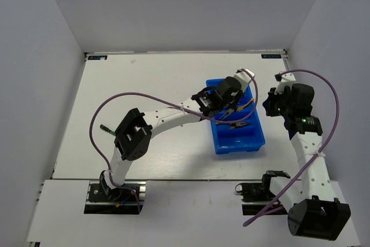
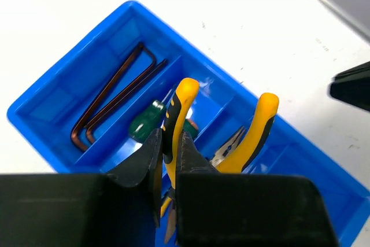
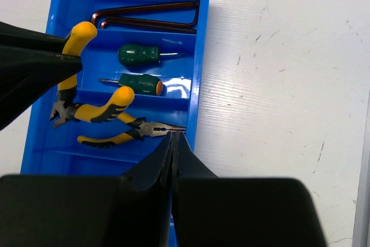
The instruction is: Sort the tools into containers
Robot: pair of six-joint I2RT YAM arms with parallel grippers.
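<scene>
Bright blue tray (image 3: 199, 56) there, and inside it dark brown hex keys (image 3: 149, 24), two deep green screwdriver handles (image 3: 139, 55), one capped in orange, and pliers (image 3: 107, 111) yellow with black patches; white table (image 3: 277, 85) around the tray, flecked with dark scuffs

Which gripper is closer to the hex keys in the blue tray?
Left. The left gripper holds pliers over the tray, near the hex keys; the right gripper hangs by the tray's rim, two compartments away.

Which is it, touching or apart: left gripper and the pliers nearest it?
Touching. Left wrist view: the left gripper is shut on one yellow handle of the pliers, a finger against each side.
</scene>
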